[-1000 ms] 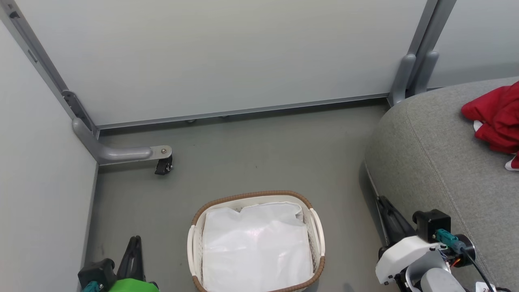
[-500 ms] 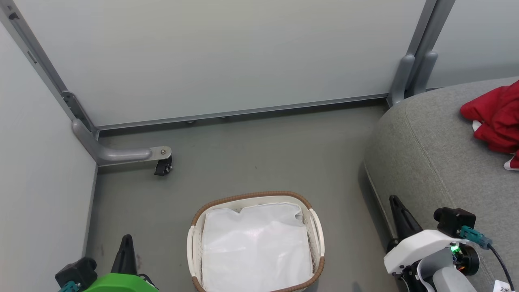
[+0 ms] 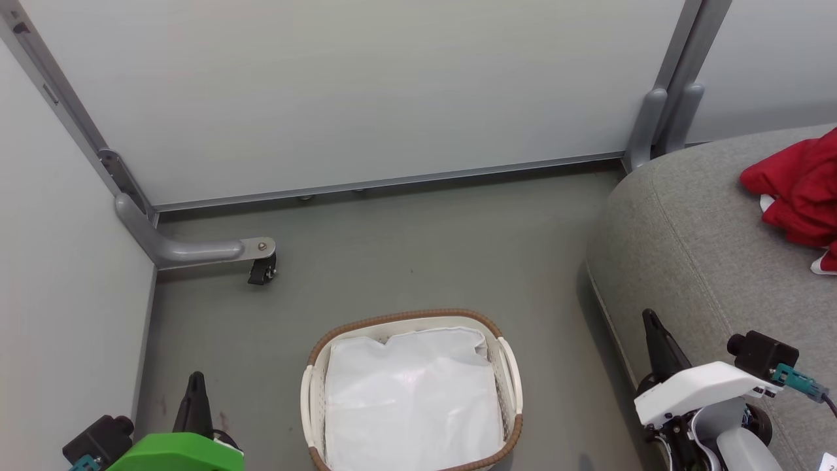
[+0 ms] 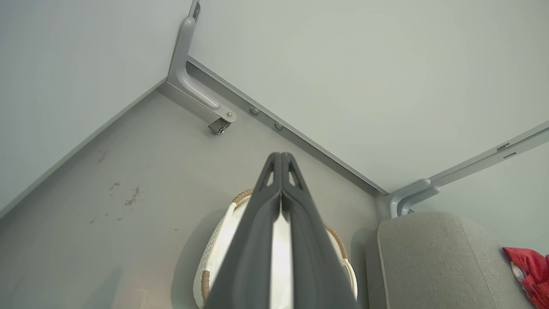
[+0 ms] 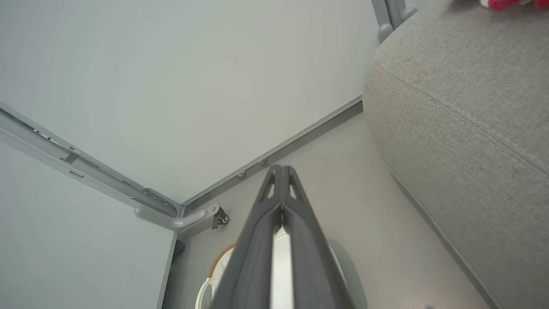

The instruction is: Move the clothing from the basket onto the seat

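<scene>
The white basket [image 3: 410, 322] with its brown rim sits on the floor at the bottom centre, holding just its white liner [image 3: 412, 399]. Red clothing [image 3: 801, 190] lies bunched on the grey seat [image 3: 693, 242] at the right edge; a strip of it shows in the left wrist view, clothing [image 4: 529, 270], and in the right wrist view, clothing [image 5: 508, 3]. My left gripper [image 3: 194, 383] is shut and empty, left of the basket. My right gripper [image 3: 650, 320] is shut and empty, between the basket and the seat's side.
Pale partition walls close in the left and back. A metal foot with a black caster [image 3: 261, 268] juts from the left corner. Grey posts [image 3: 660, 124] stand at the seat's far corner. Grey floor [image 3: 425, 248] stretches between basket and back wall.
Both arms have moved slightly apart in the head view, the left outward to the left and the right outward to the right. The basket and clothing stay put.
</scene>
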Controlling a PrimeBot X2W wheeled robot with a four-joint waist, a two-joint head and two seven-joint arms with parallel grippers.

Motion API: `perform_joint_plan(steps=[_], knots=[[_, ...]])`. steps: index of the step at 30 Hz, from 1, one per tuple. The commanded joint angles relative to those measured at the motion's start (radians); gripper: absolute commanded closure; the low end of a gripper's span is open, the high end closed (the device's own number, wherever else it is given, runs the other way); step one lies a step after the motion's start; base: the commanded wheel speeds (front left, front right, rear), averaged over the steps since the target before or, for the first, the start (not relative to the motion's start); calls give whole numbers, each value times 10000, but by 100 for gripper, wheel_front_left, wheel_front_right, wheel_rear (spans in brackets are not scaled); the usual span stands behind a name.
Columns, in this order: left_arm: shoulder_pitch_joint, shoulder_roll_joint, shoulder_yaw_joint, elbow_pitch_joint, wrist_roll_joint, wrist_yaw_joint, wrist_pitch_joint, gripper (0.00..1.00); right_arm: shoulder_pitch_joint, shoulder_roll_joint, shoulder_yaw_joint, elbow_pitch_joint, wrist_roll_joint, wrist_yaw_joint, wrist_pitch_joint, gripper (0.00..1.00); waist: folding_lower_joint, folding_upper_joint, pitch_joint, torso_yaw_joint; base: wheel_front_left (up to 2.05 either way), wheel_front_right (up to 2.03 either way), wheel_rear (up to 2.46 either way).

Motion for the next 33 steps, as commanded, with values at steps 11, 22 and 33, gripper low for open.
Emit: perform_joint_plan(steps=[11,22,33], knots=[[-394,47,188,-459,-1644,-10,450,100,44,-63,-259,-444,1789,-4,446,100,0,0,-19,-23,0,0,0],[-473,52,296,-691,-2883,-13,805,100,113,-72,-437,-661,3127,-5,799,100,0,0,-36,-44,0,0,0],[-565,56,405,-908,-4017,-16,1131,100,179,-80,-598,-856,4359,-6,1128,100,0,0,-54,-67,0,0,0]])
